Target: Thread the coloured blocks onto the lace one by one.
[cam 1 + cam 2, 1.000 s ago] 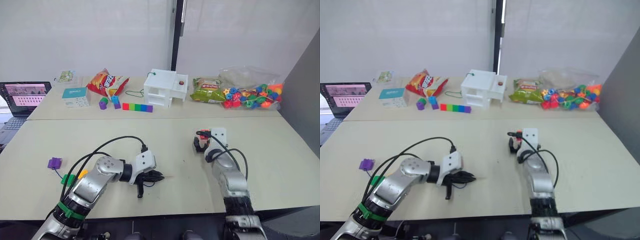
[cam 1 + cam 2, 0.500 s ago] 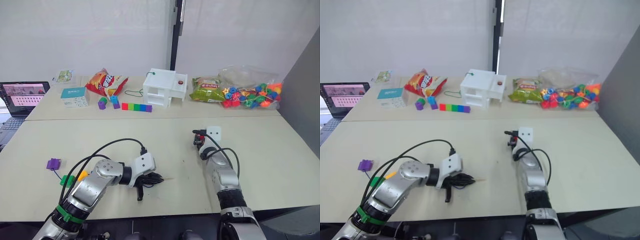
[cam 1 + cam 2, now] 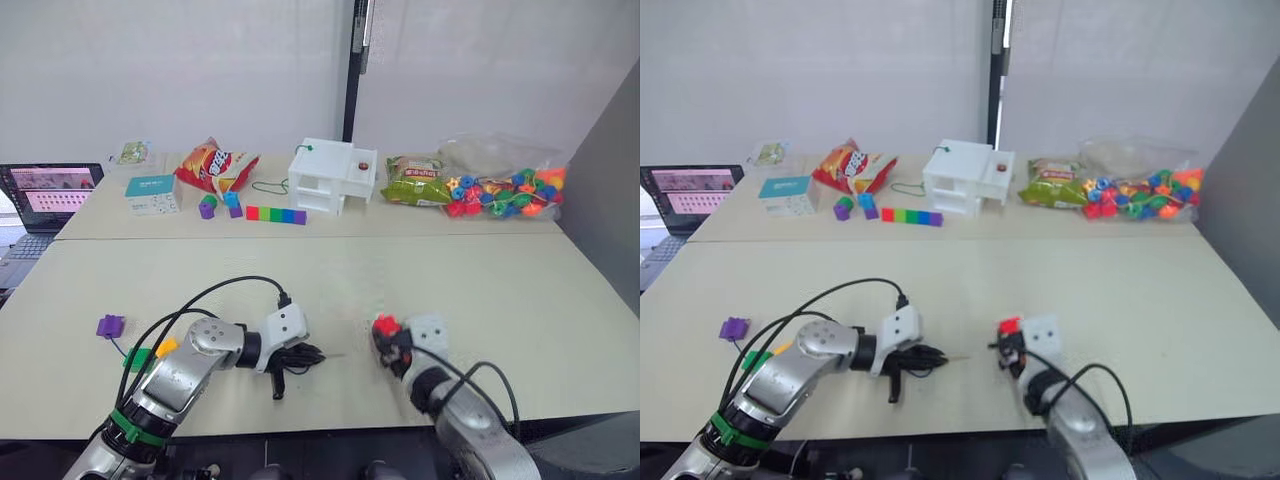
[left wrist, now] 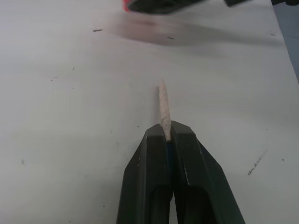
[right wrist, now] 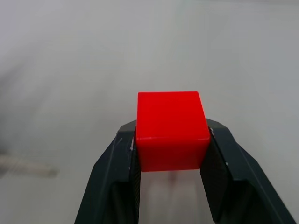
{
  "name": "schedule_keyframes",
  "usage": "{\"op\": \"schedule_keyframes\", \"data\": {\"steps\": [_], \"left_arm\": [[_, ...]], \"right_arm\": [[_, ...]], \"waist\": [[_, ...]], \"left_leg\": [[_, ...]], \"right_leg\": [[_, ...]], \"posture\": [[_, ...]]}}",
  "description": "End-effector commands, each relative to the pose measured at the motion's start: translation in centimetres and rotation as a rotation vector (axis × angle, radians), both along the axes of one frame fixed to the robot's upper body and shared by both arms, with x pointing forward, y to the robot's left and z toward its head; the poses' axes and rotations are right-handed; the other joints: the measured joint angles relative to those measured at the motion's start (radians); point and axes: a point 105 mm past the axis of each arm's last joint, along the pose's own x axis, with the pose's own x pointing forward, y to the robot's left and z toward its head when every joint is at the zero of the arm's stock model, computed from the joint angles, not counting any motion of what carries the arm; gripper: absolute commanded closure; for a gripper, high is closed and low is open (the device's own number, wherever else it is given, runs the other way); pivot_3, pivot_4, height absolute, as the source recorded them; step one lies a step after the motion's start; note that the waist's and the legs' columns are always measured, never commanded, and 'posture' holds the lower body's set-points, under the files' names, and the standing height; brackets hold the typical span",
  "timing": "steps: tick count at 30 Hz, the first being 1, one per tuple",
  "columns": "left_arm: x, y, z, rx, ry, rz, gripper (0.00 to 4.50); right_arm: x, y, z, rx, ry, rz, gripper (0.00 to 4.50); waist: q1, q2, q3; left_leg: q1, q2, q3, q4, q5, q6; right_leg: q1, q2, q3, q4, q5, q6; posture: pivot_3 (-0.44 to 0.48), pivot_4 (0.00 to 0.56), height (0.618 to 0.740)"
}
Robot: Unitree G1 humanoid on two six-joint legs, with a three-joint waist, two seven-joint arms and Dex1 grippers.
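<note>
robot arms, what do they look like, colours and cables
Both arms are silver-grey metal with black cables looping over them. The left arm wears a green band near its base. Each wrist carries a white block, ending in a two-fingered black pincer: left pincer, right pincer.

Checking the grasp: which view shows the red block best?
The right wrist view: the red block sits large, clamped in the right gripper. Both eye views show it small; the left wrist view catches only an edge.

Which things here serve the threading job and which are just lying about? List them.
Job:
- small red plastic cube in the right hand
- pale stiff lace tip in the left hand
- small purple cube

Lying about:
- joined rainbow bar
- clear bag of round beads
- white drawer unit
- red crisp bag
- open laptop
</note>
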Motion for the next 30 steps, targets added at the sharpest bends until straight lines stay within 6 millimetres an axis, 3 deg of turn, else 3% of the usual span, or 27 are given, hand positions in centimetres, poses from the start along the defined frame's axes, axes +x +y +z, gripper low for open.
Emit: {"op": "schedule_keyframes", "data": {"steps": [1, 5, 8, 10, 17, 20, 26, 28, 30], "left_arm": [[0.2, -0.2, 1.1, -0.029, -0.030, -0.010, 4.50], [0.3, -0.2, 1.1, -0.022, -0.031, -0.015, 4.50], [0.2, -0.1, 1.1, -0.019, -0.032, -0.014, 4.50], [0.1, 0.1, 1.0, -0.016, -0.031, -0.012, 4.50], [0.0, 0.1, 1.0, -0.015, -0.029, -0.006, 4.50], [0.0, 0.0, 1.0, -0.020, -0.031, -0.003, 4.50], [-0.5, 0.0, 0.8, -0.011, -0.024, -0.010, 4.50], [-0.7, -0.1, 0.7, -0.011, -0.022, -0.011, 4.50], [-0.9, -0.3, 0.7, -0.011, -0.018, -0.014, 4.50]], "right_arm": [[-0.7, 0.3, -0.2, -0.027, 0.027, 0.018, 3.33], [-0.1, 2.1, -1.5, 0.016, 0.082, 0.048, 3.33], [0.2, 1.5, -1.0, 0.001, 0.047, 0.025, 3.33], [0.2, 1.3, -0.3, -0.006, 0.012, 0.048, 2.29], [-0.4, 1.5, 2.1, -0.100, -0.026, 0.307, 0.04], [-0.2, 1.3, 3.7, -0.180, -0.021, 0.528, 0.04], [0.9, -0.1, 4.4, -0.372, 0.100, 0.974, 0.04], [2.6, -0.3, 4.8, -0.425, 0.104, 1.055, 0.04], [3.8, -0.8, 3.9, -0.575, 0.140, 1.174, 0.04]], "waist": [[0.000, 0.000, 0.000], [-0.002, 0.000, 0.000], [-0.002, 0.000, 0.000], [-0.001, 0.000, 0.000], [0.003, -0.001, 0.000], [0.001, -0.001, 0.000], [0.003, -0.001, 0.000], [0.002, -0.001, 0.000], [-0.001, -0.001, 0.001]], "left_leg": [[0.000, 0.000, 0.000, 0.000, 0.000, 0.000], [0.000, 0.000, 0.000, 0.000, 0.000, 0.000], [0.000, 0.001, 0.000, 0.000, 0.000, 0.000], [0.000, 0.000, 0.000, -0.001, 0.000, 0.000], [0.000, -0.001, 0.000, 0.000, 0.000, 0.000], [0.000, -0.001, 0.000, 0.000, 0.000, 0.000], [0.000, 0.000, -0.001, 0.000, 0.000, 0.001], [0.000, 0.000, -0.001, 0.000, 0.000, 0.001], [-0.001, -0.001, 0.000, 0.000, 0.000, 0.001]], "right_leg": [[0.000, 0.000, 0.000, 0.000, 0.000, 0.000], [0.000, 0.001, 0.000, 0.001, 0.000, 0.000], [-0.001, 0.002, 0.000, 0.001, 0.000, 0.000], [-0.001, 0.001, 0.000, 0.001, 0.000, 0.000], [0.000, 0.000, 0.000, 0.000, 0.000, 0.000], [0.000, 0.000, 0.000, 0.000, 0.000, 0.000], [0.000, 0.001, -0.001, -0.001, 0.000, 0.000], [0.000, 0.001, -0.001, -0.001, 0.000, 0.000], [0.000, 0.001, 0.000, -0.001, 0.000, 0.000]], "posture": [[0.000, 0.150, 0.740], [0.000, 0.150, 0.740], [0.000, 0.150, 0.740], [0.000, 0.150, 0.740], [0.000, 0.150, 0.740], [0.000, 0.150, 0.740], [0.000, 0.150, 0.740], [0.000, 0.150, 0.740], [0.000, 0.150, 0.740]]}}
